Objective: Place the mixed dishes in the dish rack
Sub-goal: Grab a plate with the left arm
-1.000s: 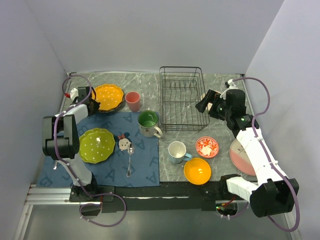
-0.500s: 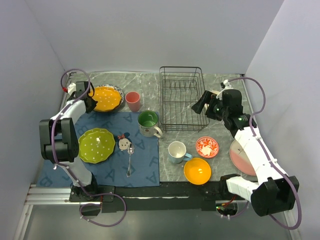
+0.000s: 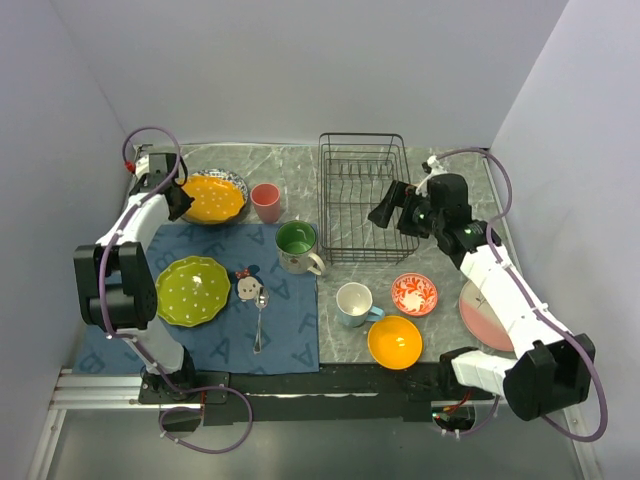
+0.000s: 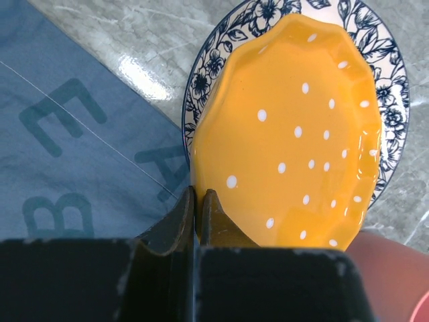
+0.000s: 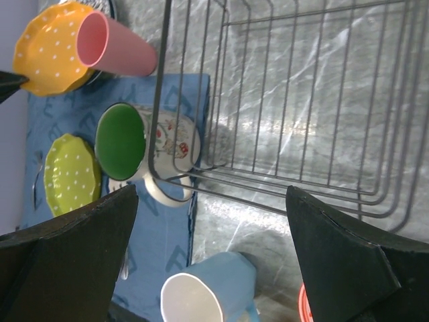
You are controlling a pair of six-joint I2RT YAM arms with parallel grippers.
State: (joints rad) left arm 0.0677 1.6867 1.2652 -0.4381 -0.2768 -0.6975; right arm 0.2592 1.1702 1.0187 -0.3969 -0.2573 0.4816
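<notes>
Left gripper [image 3: 179, 204] is at the far-left corner of the table, on the near-left rim of the orange scalloped plate [image 3: 212, 196]. In the left wrist view its fingers [image 4: 179, 221] are pressed together with only a thin slit between them, tips right at the plate's rim [image 4: 295, 134]; the rim is caught in the slit. The orange plate is held up, tilted, above a blue-flowered plate [image 4: 214, 60] that lies on bare marble just beyond the blue cloth mat [image 3: 290, 330]. Right gripper [image 3: 385, 208] hangs above the right side of the dish rack [image 3: 362, 195], fingers [image 5: 74, 248] spread wide, nothing between them; the right wrist view looks down through the rack's wires [image 5: 288, 100] to the tabletop. The rack stands at the far middle of the table. Every dish noted here is outside the rack. Pink cup [image 3: 265, 201] is upright between the orange plate and the rack. Green-lined mug [image 3: 296, 244] sits on the mat's far-right corner, just beside the rack's near-left corner. Lime-green plate [image 3: 193, 290] lies on the left of the mat, metal spoon [image 3: 259, 320] to its right. Light blue mug [image 3: 353, 303], small red-patterned dish [image 3: 413, 294] and orange bowl [image 3: 394, 341] are grouped on marble nearer than the rack. Pink plate [image 3: 480, 315] lies at the right edge, partly hidden by the right arm.
</notes>
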